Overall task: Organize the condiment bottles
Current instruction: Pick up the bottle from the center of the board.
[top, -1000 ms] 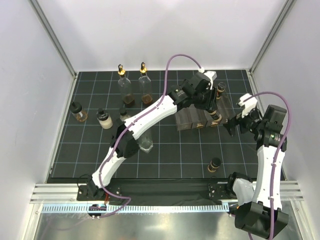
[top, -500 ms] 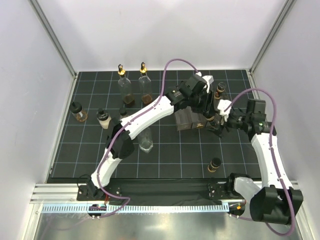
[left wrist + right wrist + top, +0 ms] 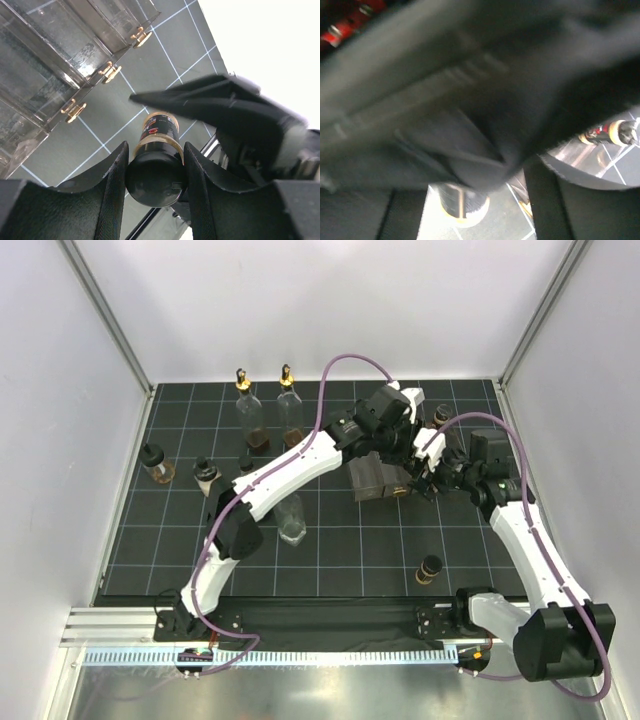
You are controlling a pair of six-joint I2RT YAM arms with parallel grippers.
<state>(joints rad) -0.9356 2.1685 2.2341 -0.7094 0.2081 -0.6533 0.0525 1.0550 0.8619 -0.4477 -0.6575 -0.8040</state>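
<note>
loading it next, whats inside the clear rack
Compartments of the rack showing in the left wrist view hold no bottles. From above, the left arm hides its far side.

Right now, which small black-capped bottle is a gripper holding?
The bottle beside the clear rack, clamped in the left gripper; one other is in the rack and the rest stand free on the mat.

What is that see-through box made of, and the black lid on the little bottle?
The rack looks like hard clear plastic: its walls are see-through and catch bright glints. The cap of the little bottle, pinched in the left hand, looks like smooth black plastic with a soft shine, though painted metal is possible.
</note>
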